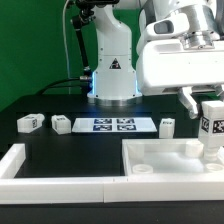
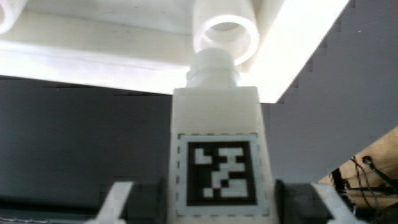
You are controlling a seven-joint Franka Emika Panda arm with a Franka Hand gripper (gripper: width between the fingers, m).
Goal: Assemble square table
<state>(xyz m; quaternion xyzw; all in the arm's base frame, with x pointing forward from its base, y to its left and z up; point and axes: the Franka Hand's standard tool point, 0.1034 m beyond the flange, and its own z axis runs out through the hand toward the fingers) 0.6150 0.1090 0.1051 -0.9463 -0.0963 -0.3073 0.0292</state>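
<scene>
White plastic block leg (image 1: 212, 125) with black-and-white tag, clamped upright in the tool (image 2: 217, 205).
Its narrow tip points at a corner hole (image 2: 226, 35) of the white square plastic tray-like tabletop (image 1: 165, 160); contact cannot be told. Three loose legs (image 1: 28, 122) (image 1: 62, 125) (image 1: 167, 126) and the marker board (image 1: 112, 125) lie on the black surface (image 1: 50, 145). White arm (image 1: 105, 40) reaches down at the exterior view's right.

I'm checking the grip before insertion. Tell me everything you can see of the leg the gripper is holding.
The leg is a white, plastic-looking block carrying a black-and-white tag, with a narrower peg at its end. It stands upright, clamped between the jaws of the gripper, peg aimed at a round corner hole of the tabletop. Whether it touches is unclear.
</scene>
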